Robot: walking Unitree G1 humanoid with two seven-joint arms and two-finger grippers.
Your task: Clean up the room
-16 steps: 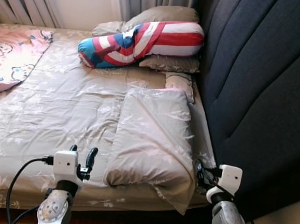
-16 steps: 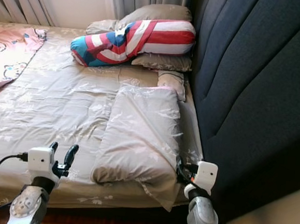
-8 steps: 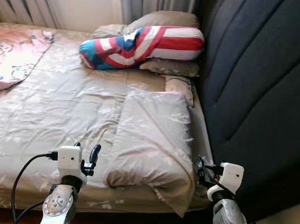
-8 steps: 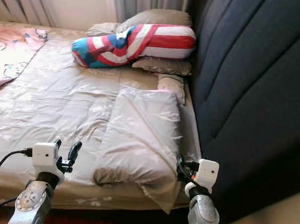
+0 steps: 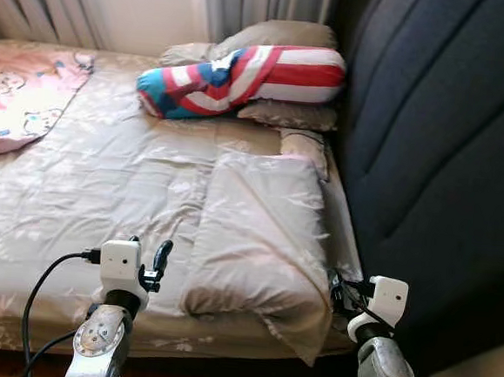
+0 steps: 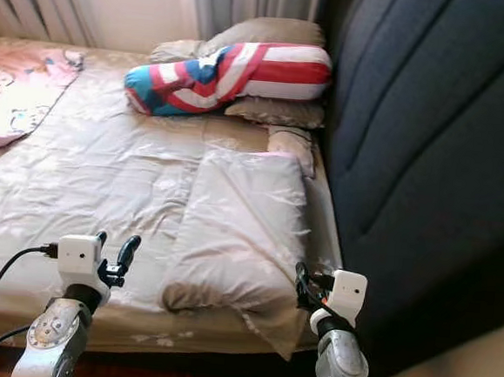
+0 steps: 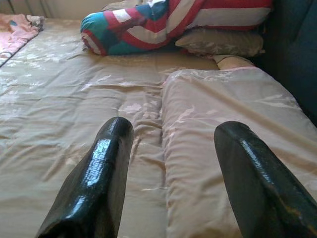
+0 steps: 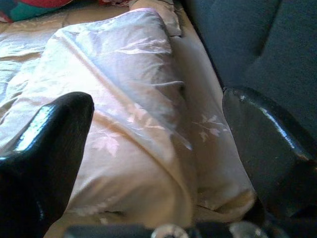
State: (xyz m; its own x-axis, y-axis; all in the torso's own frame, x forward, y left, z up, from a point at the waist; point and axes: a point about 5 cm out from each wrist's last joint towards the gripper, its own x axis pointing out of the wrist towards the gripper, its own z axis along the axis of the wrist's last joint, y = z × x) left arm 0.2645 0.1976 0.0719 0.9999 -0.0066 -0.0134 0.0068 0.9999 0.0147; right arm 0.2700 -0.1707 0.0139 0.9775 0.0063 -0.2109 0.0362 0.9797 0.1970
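A beige floral pillow (image 5: 262, 233) lies on the bed near its front edge, close to the dark headboard. My left gripper (image 5: 148, 250) is open just to the left of the pillow, low over the bed sheet (image 5: 104, 177). In the left wrist view its black fingers (image 7: 106, 163) frame the pillow's (image 7: 233, 109) left edge. My right gripper (image 5: 336, 289) is open at the pillow's near right corner, beside the headboard. The right wrist view looks along the pillow (image 8: 129, 99) between the open fingers (image 8: 47, 134).
A red, white and blue striped bolster (image 5: 243, 74) rests on grey pillows (image 5: 284, 112) at the bed's far end. A small cushion (image 5: 306, 145) lies beyond the beige pillow. A pink cartoon blanket (image 5: 19, 92) covers the far left. The dark padded headboard (image 5: 438, 151) rises along the right.
The head camera has shifted slightly, so the bed sits a little differently in view. Both grippers stay open at the bed's front edge, with the left one about as far from the pillow as before.
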